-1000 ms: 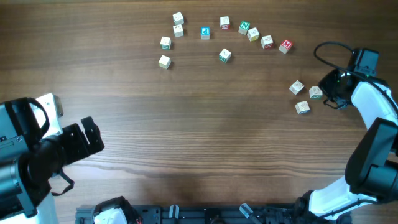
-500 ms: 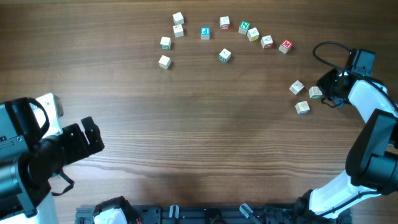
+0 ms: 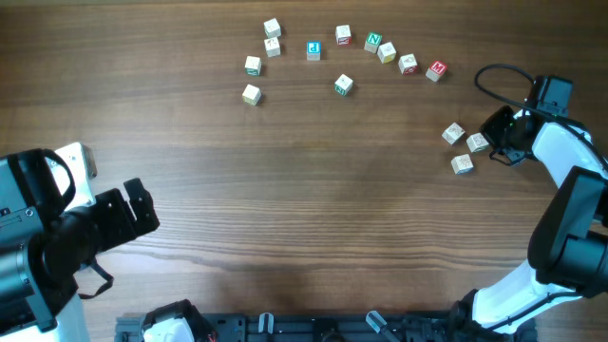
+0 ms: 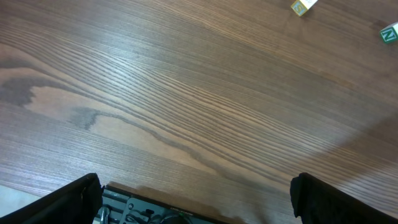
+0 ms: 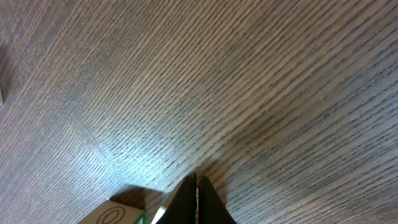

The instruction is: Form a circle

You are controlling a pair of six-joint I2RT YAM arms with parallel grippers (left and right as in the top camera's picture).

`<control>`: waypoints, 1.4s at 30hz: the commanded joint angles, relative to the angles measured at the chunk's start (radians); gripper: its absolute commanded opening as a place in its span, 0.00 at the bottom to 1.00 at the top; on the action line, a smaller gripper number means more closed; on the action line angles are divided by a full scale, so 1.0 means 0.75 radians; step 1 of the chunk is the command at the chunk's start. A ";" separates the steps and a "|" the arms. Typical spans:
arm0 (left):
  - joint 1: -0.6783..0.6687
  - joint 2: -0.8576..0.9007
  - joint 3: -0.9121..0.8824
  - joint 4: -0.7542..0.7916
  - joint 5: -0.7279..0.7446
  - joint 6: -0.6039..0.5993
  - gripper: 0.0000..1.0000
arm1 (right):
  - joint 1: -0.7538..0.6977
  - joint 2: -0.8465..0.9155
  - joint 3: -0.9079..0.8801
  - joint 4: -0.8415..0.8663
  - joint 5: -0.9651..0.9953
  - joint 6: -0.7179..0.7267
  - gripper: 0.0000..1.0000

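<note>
Beside the tip of the closed right tool [image 5: 196, 196] sits a cube [image 3: 478, 142]; nudge it slowly, square-on, toward the two cubes nearby.

A robotics lab bench, by the look of it: a plain wood-grain table [image 3: 332, 209] strewn with alphabet cubes [image 3: 313, 49], a left arm [image 3: 66, 233] and right arm [image 3: 575, 218] at its near corners, and a black rail [image 3: 313, 328] along its near edge.
</note>
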 commanded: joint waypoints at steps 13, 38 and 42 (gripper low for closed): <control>0.010 -0.010 -0.007 0.004 -0.013 -0.013 1.00 | 0.006 -0.094 0.275 -0.305 0.131 -0.025 0.04; 0.010 -0.010 -0.007 0.004 -0.013 -0.013 1.00 | 0.190 -0.010 0.090 -0.339 0.123 -0.266 0.04; 0.010 -0.010 -0.007 0.004 -0.013 -0.013 1.00 | 0.191 0.026 0.090 -0.338 0.114 -0.267 0.04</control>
